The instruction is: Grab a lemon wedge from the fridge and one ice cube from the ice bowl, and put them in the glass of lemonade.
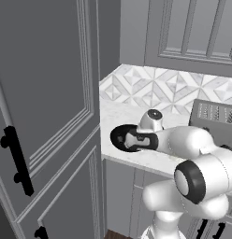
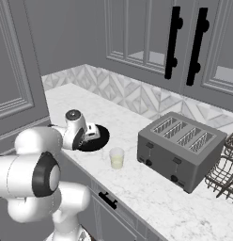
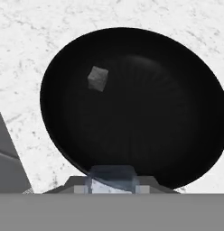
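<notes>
Hovering over the ice bowl, pincer grips an ice cube.

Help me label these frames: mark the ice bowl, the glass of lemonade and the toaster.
ice bowl [image 3: 177, 113], hand view, bare black inside.
glass of lemonade [image 2: 117, 159], right base view, side wall.
toaster [image 2: 174, 155], right base view, front face.

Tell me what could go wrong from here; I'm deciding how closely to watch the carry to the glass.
1. The gripper seems to pinch a clear ice cube by its tips alone; it could slip out on the way.
2. The glass of lemonade is narrow and stands near the front edge of the counter, beside the ice bowl; a drop could miss, or the hand could knock it.
</notes>
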Robot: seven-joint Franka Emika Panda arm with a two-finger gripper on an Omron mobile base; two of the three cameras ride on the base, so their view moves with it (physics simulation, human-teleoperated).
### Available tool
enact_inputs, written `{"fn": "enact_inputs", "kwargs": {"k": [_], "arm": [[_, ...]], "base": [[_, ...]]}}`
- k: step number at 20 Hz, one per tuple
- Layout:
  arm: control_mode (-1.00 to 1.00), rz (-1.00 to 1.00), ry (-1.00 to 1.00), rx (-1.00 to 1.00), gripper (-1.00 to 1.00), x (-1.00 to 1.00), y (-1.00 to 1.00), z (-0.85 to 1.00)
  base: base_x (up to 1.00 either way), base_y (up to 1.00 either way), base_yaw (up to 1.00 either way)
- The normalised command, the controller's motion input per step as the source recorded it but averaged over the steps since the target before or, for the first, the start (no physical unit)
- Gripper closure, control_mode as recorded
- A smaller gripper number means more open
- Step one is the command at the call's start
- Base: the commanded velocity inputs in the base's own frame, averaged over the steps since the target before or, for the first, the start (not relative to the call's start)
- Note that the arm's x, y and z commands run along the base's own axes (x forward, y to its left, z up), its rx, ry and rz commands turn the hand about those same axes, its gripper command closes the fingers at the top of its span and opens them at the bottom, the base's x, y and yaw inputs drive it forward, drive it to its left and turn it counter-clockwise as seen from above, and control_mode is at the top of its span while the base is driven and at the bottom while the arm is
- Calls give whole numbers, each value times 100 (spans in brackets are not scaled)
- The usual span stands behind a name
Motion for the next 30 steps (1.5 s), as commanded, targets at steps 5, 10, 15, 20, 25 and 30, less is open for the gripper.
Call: {"fn": "enact_inputs", "kwargs": {"k": [5, 10, 15, 20, 25, 30], "arm": [[-100, 0, -27, 0, 100, -27, -11, 56], [-100, -6, -9, -9, 100, -1, -33, 100], [-100, -19, 16, -6, 100, -11, -64, 66], [-100, -33, 7, 9, 100, -40, -68, 5], [-100, -30, 0, 31, 100, -39, -64, 0], [-100, -17, 1, 23, 100, -33, -50, 2]], "base": [[0, 0, 0], [0, 0, 0], [0, 0, 0], [0, 0, 0], [0, 0, 0], [0, 0, 0]]}}
